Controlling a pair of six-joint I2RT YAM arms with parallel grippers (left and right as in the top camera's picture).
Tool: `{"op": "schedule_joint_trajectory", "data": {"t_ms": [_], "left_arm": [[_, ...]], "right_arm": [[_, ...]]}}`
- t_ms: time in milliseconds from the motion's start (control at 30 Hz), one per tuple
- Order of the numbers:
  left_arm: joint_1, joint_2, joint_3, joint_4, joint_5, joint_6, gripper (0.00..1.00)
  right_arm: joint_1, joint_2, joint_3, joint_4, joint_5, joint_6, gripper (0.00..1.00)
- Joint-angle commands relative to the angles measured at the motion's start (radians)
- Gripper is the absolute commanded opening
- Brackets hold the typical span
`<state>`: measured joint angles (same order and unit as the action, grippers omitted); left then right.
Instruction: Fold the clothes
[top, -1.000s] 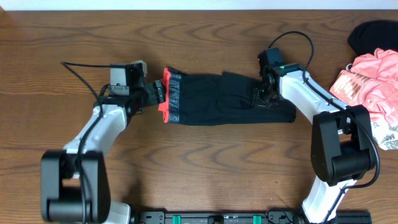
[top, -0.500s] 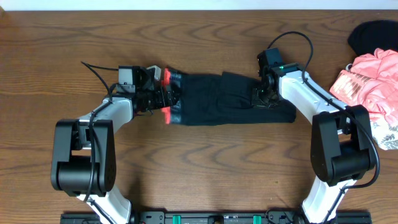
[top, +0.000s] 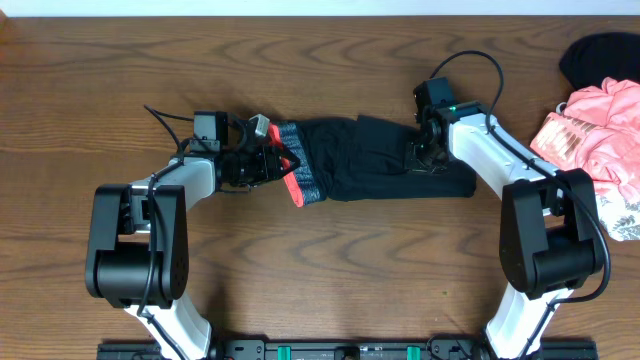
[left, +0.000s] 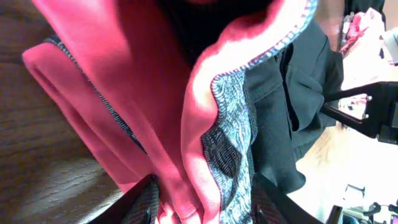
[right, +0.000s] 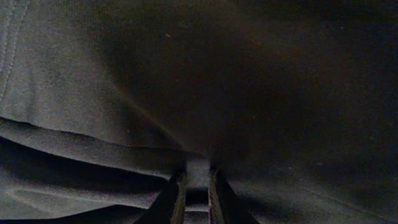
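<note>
A black garment (top: 385, 170) with a red and grey patterned waistband (top: 297, 178) lies across the middle of the table. My left gripper (top: 268, 160) is partly closed on the waistband and holds it lifted and folded over toward the right; the left wrist view shows the red band (left: 155, 112) pinched between the fingers (left: 202, 208). My right gripper (top: 425, 152) is shut on the black cloth at the garment's right end; in the right wrist view the fingers (right: 198, 186) pinch a fold of black fabric (right: 249, 93).
A pink garment (top: 595, 135) and a black one (top: 600, 55) are piled at the table's right edge, with a patterned piece (top: 625, 215) below them. Brown wooden table (top: 320, 280) all around.
My left gripper has moved right with the waistband, pulling the garment's left end over toward the middle. The right gripper has stayed in place.
</note>
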<state>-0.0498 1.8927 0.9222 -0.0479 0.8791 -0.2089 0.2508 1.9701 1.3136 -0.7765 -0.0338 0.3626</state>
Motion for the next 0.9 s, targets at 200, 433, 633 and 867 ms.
{"op": "schedule_joint_trajectory", "data": {"t_ms": [200,433,633,867], "left_arm": [[0.011,0.009,-0.007,-0.002,0.029,0.008,0.61],[0.104,0.008,-0.007,-0.002,0.018,-0.060,0.86],[0.134,0.008,-0.007,-0.003,0.019,-0.121,0.89],[0.122,0.008,-0.010,-0.056,0.018,-0.126,0.89]], "right_arm": [[0.006,0.007,-0.003,-0.001,-0.017,-0.007,0.12],[0.018,-0.016,0.036,0.010,-0.026,-0.146,0.11],[0.065,-0.069,0.154,0.006,-0.034,-0.213,0.13],[0.188,-0.067,0.210,0.038,-0.124,-0.275,0.13]]}}
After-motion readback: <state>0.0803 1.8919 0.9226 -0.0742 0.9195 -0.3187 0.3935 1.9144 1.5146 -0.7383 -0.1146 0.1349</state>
